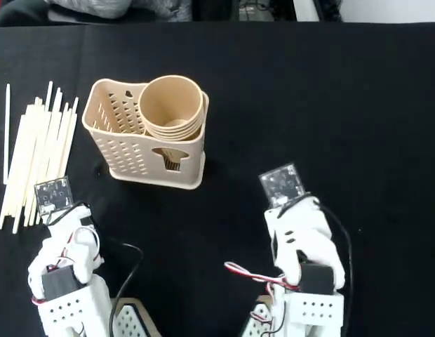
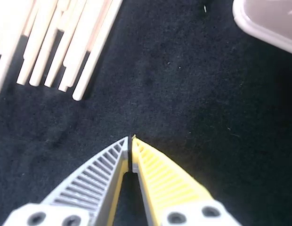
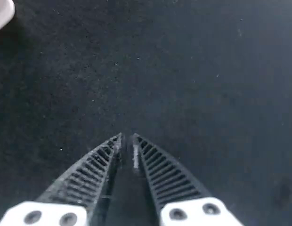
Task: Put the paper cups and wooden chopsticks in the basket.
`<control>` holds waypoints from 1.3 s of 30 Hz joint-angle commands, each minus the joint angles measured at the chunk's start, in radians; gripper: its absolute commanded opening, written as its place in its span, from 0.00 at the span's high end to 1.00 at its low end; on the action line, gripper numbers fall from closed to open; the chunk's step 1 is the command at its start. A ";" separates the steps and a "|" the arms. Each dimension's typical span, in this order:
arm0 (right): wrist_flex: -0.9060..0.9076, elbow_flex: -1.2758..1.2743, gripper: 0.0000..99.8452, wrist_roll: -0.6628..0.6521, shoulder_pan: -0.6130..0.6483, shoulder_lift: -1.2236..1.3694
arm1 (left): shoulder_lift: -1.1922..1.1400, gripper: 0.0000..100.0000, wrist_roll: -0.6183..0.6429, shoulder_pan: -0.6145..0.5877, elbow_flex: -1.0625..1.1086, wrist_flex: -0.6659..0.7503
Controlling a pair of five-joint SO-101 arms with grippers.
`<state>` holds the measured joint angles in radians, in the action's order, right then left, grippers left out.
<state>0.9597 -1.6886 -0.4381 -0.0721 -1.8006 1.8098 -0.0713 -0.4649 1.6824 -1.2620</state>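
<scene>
Nearest in, on the left: grey-and-yellow ribbed left gripper (image 2: 131,140), jaws pressed tip to tip with nothing between them, poised low over the black cloth-covered table (image 1: 323,105). Just beyond those tips, slightly off to one side, the near ends of the pale wooden chopsticks (image 2: 66,47).

Seen from above, a loose sheaf of those chopsticks (image 1: 35,158) flat on the cloth at the far left, roughly parallel, one stick lying a little apart on the outer edge. None visible inside the basket.

Next along, the beige perforated plastic basket (image 1: 144,158), upright, just beside the sheaf but not touching it. Inside, at its right-hand end, a nested stack of tan paper cups (image 1: 170,105), upright, mouths up.

Farthest right, the ribbed right gripper (image 3: 127,137), jaws drawn together to a thin slit, empty, over bare cloth, well apart from the basket.

Judged from this layout: cups done, chopsticks not yet begun. Step in hand: first pick from the sheaf, a job for the left arm. Needed next: jaws spread, a short advance over the stick ends, a pinch across a few sticks, then a lift and a tilt into the basket's free left end.
</scene>
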 commanded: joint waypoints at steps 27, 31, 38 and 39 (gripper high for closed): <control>0.046 0.002 0.91 0.060 -0.017 -0.021 | 0.009 0.97 0.008 -0.002 0.016 -0.008; 0.060 0.002 0.91 0.058 -0.017 -0.024 | 0.009 0.97 0.008 -0.002 0.016 -0.008; 0.061 0.002 0.91 0.058 -0.017 -0.024 | 0.009 0.97 0.008 -0.002 0.016 -0.008; 0.061 0.002 0.91 0.058 -0.017 -0.024 | 0.009 0.97 0.008 -0.002 0.016 -0.008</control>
<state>1.0196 -1.6886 -0.3813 -0.0721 -1.8006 1.8098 -0.0713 -0.4649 1.6824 -1.2620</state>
